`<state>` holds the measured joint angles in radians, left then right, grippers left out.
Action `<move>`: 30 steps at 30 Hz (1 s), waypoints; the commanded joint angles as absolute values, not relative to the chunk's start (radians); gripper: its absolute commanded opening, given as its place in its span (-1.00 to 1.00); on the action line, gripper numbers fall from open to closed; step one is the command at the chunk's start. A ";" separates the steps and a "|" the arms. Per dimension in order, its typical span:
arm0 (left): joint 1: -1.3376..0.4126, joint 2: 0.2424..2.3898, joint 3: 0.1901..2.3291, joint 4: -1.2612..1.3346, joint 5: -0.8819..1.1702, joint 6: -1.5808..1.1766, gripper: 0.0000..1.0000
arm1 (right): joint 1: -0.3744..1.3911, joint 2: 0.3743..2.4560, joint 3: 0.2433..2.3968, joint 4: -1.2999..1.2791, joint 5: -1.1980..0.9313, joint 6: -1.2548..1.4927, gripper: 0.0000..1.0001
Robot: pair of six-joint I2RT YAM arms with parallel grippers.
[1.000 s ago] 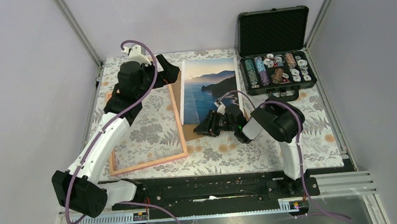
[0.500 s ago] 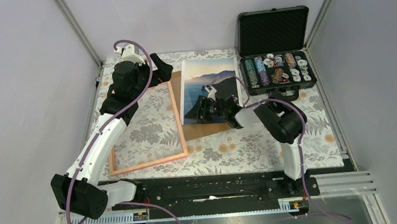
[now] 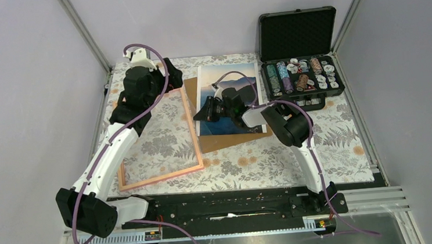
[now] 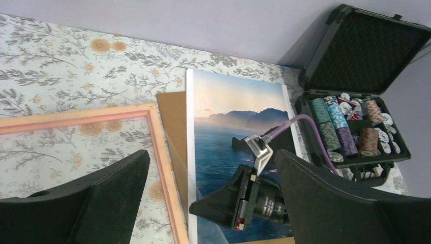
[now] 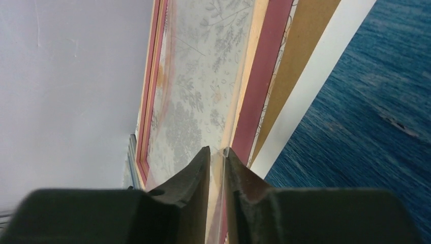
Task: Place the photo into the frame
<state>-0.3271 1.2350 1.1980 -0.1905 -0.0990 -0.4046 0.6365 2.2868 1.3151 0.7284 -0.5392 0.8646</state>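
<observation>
Right gripper (image 5: pixel 217 150) pinched on thin edge of clear pane (image 5: pixel 222 178), beside salmon-bordered frame (image 3: pixel 160 179), left gripper (image 4: pixel 212 152) spread wide above, glossy seacoast photo (image 3: pixel 227 77) flat on brown backing board (image 3: pixel 227 140), just right of frame, floral tablecloth (image 3: pixel 263 162)

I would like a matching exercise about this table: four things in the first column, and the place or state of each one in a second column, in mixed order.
Things
1. large paper photo print of a blue sea coast
2. rectangular frame with thin pink edges
3. black hard case
4. left gripper

Places or states
A. lid up, poker chips inside
B. open, holding nothing
C. lying on the floral cloth, left of the photo
D. lying on a brown board

Pairs: 1-D, 2-C, 3-A, 4-B
</observation>
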 commanded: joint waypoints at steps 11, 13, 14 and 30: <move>-0.204 1.193 1.224 -0.433 -0.174 -0.476 0.97 | 0.640 2.239 1.192 0.956 -0.575 0.929 -1.00; -0.093 1.167 1.168 -0.444 -0.112 -0.513 0.97 | 0.640 2.226 1.176 0.965 -0.571 0.934 -1.00; -0.062 1.165 1.146 -0.451 -0.066 -0.529 0.97 | 0.640 2.222 1.167 0.966 -0.563 0.935 -1.00; 0.234 1.419 0.969 -0.360 0.224 -0.645 0.97 | 0.558 2.104 0.962 1.020 -0.476 0.933 -1.00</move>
<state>0.2153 1.3560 0.9619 -0.4507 0.1085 -0.6041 0.5995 2.1815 0.9829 0.9852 -0.5087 0.9897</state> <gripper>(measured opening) 0.987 0.018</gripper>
